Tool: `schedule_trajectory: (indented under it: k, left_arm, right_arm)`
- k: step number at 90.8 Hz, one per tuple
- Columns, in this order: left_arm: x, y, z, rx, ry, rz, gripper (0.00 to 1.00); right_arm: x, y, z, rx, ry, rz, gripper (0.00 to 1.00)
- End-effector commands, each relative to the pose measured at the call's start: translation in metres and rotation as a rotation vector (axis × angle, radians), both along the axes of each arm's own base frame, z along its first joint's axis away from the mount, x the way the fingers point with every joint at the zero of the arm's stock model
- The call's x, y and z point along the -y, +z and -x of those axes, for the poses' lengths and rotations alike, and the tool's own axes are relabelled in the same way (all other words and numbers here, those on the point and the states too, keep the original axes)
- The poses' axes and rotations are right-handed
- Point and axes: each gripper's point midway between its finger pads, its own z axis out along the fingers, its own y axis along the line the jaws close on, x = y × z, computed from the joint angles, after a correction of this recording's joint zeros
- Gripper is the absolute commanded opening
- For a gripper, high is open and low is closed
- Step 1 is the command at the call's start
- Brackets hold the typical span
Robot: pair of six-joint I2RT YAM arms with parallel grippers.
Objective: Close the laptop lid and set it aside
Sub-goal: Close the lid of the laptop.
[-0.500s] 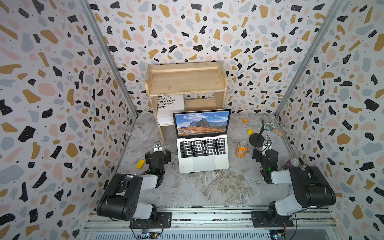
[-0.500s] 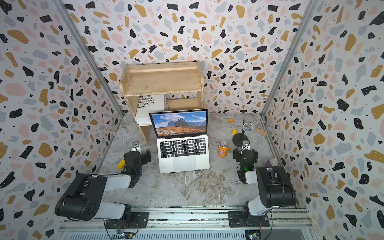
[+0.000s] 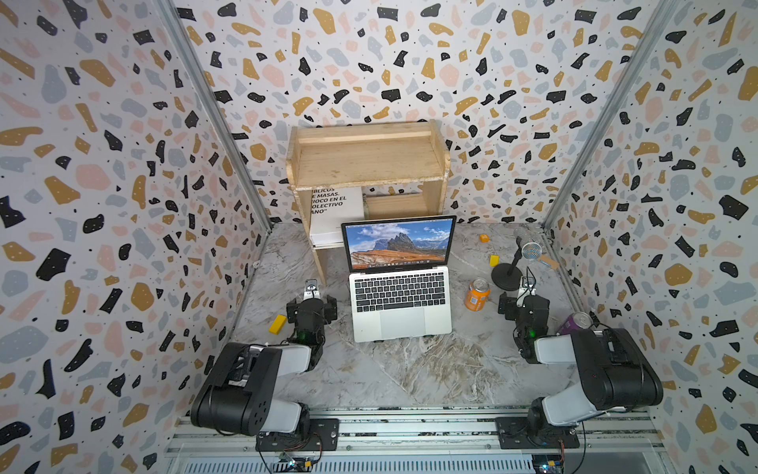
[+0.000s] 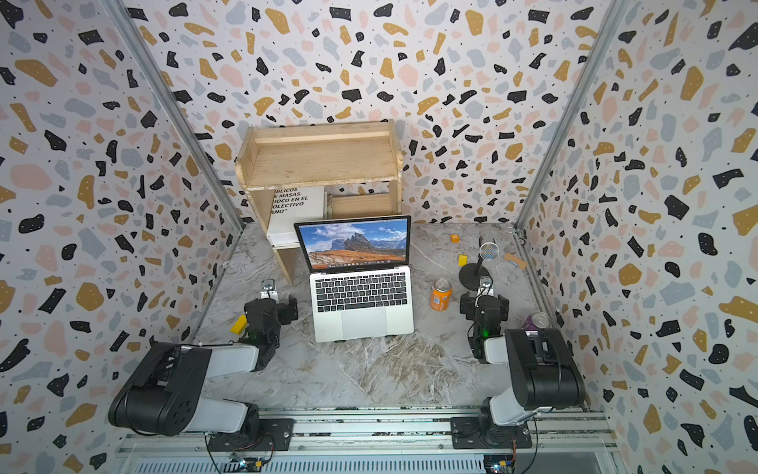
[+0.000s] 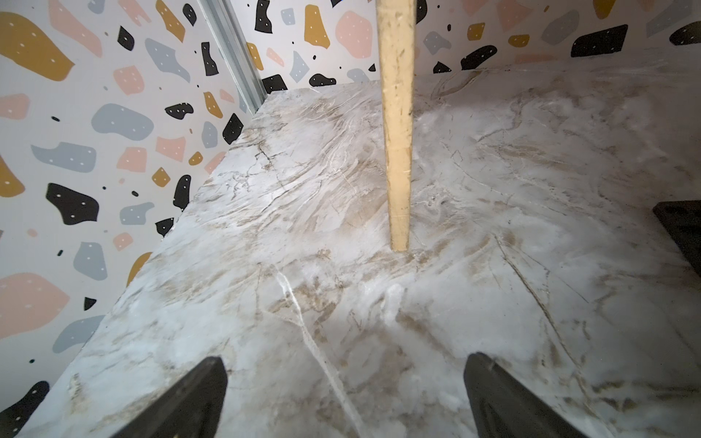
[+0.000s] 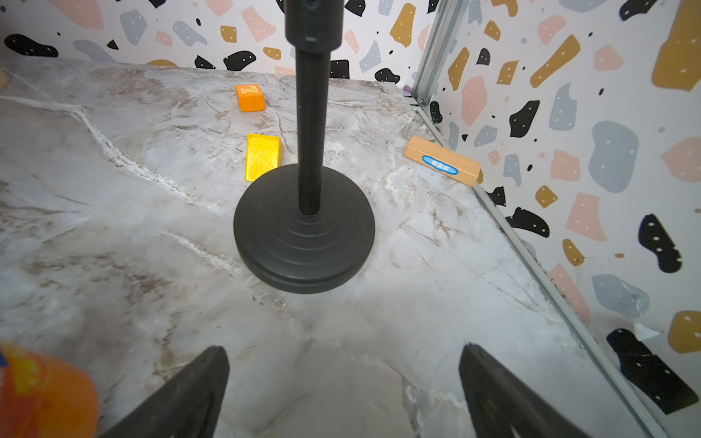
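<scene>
I see a thin silver aluminium laptop (image 3: 400, 305) with black keys and a grey trackpad. It sits open at the centre of the frame in both top views, on a grey marbled table (image 3: 410, 377). The laptop lid (image 3: 398, 245), a black-bezelled screen showing a mountain wallpaper, stands nearly upright. It tilts slightly back toward a pale wooden shelf unit (image 3: 365, 158) just behind it. My left tool (image 5: 343, 379) hangs released above bare table, at the left of the laptop and apart from it. My right tool (image 6: 343, 364) is likewise spread wide and empty at the right of the frame, facing the round black base of a microphone stand (image 6: 303, 227). An orange drinks can (image 3: 476, 294) stands between the laptop and the right tool. I judge the laptop stiff, dense for its thinness, and slick on its metal shell, with fragile screen glass. I would press the lid's upper edge down gently, keeping off the glass, then take the closed shell by its side edges, minding the can.
</scene>
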Motion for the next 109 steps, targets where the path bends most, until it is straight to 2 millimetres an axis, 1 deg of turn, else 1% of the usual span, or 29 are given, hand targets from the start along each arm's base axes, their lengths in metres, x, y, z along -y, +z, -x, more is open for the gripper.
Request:
schedule_trajectory:
  k: [1,30,34,38,40,42,44,45,50,54,58,59,60,62,64,68,71,74,76,77,78,80,81,83,89,96,102,103,109]
  left_arm:
    - [0.002,0.018,-0.009,0.062,-0.009,0.010,1.00]
    - [0.001,0.018,-0.008,0.065,-0.005,0.007,1.00]
    - [0.000,0.029,-0.008,0.095,0.005,0.003,1.00]
    - [0.000,0.034,-0.005,0.086,0.012,0.000,1.00]
    - [-0.003,0.041,-0.003,0.088,0.034,0.000,1.00]
    - [-0.007,0.046,-0.002,0.087,0.058,0.002,1.00]
    - [-0.010,0.052,0.000,0.088,0.083,0.004,1.00]
    - [-0.012,0.051,0.001,0.075,0.092,0.003,1.00]
    - [-0.018,0.061,0.008,0.070,0.135,0.012,1.00]
    - [-0.020,0.071,0.011,0.058,0.157,0.034,1.00]
    - [-0.022,0.081,0.014,0.047,0.183,0.058,1.00]
    - [-0.024,0.083,0.016,0.041,0.195,0.062,1.00]
    - [-0.024,0.085,0.017,0.037,0.206,0.068,1.00]
    - [-0.026,0.089,0.021,0.040,0.235,0.091,1.00]
    - [-0.029,0.093,0.026,0.046,0.263,0.115,1.00]
    - [-0.028,0.104,0.032,0.077,0.292,0.190,1.00]
    - [-0.029,0.111,0.037,0.105,0.324,0.270,1.00]
    - [-0.030,0.117,0.044,0.133,0.358,0.355,1.00]
    - [-0.028,0.124,0.048,0.145,0.370,0.409,1.00]
    - [-0.027,0.129,0.049,0.153,0.369,0.438,1.00]
    - [-0.025,0.133,0.050,0.158,0.362,0.459,1.00]
    - [-0.020,0.139,0.053,0.147,0.338,0.490,1.00]
    - [-0.019,0.134,0.058,0.118,0.337,0.488,1.00]
    - [-0.013,0.140,0.060,0.106,0.303,0.511,1.00]
    - [0.004,0.162,0.064,0.082,0.201,0.559,1.00]
    - [0.017,0.179,0.074,0.031,0.126,0.582,1.00]
    - [0.025,0.193,0.081,-0.028,0.081,0.583,1.00]
    - [0.026,0.198,0.082,-0.030,0.070,0.585,1.00]
    - [0.036,0.214,0.083,-0.072,0.024,0.600,1.00]
  right_arm:
    - [0.000,0.006,-0.004,0.014,0.000,-0.005,1.00]
    - [0.000,0.007,-0.004,0.016,0.000,-0.005,1.00]
    - [0.002,0.009,-0.004,0.024,-0.009,-0.002,1.00]
    - [0.005,0.010,0.001,0.012,-0.034,-0.011,1.00]
    - [0.004,0.014,0.003,0.024,-0.030,-0.017,1.00]
    - [0.003,0.023,0.001,0.067,-0.018,-0.009,1.00]
    - [0.002,0.023,0.004,0.073,-0.014,-0.001,1.00]
    - [0.002,0.023,0.006,0.073,-0.018,0.002,1.00]
    - [0.012,0.032,0.014,0.087,-0.079,0.003,1.00]
    - [0.022,0.033,0.021,0.050,-0.145,0.005,1.00]
    - [0.029,0.044,0.027,0.046,-0.194,-0.006,1.00]
    - [0.030,0.050,0.028,0.056,-0.203,-0.009,1.00]
    - [0.031,0.050,0.030,0.047,-0.214,-0.016,1.00]
    - [0.034,0.057,0.032,0.054,-0.242,-0.039,1.00]
    - [0.035,0.059,0.035,0.040,-0.262,-0.055,1.00]
    - [0.039,0.073,0.041,0.059,-0.305,-0.106,1.00]
    - [0.043,0.076,0.051,0.048,-0.356,-0.152,1.00]
    - [0.047,0.087,0.058,0.062,-0.411,-0.214,1.00]
    - [0.048,0.084,0.066,0.017,-0.437,-0.237,1.00]
    - [0.048,0.086,0.069,0.005,-0.444,-0.251,1.00]
    - [0.047,0.085,0.072,-0.013,-0.448,-0.267,1.00]
    - [0.044,0.097,0.074,-0.019,-0.444,-0.299,1.00]
    - [0.042,0.099,0.075,-0.030,-0.440,-0.313,1.00]
    - [0.036,0.109,0.074,-0.033,-0.416,-0.347,1.00]
    - [0.010,0.127,0.072,-0.091,-0.292,-0.446,0.97]
    - [-0.018,0.158,0.069,-0.108,-0.163,-0.559,0.95]
    - [-0.036,0.178,0.067,-0.116,-0.085,-0.633,0.93]
    - [-0.038,0.181,0.067,-0.117,-0.074,-0.642,0.93]
    - [-0.053,0.203,0.063,-0.121,-0.006,-0.708,0.89]
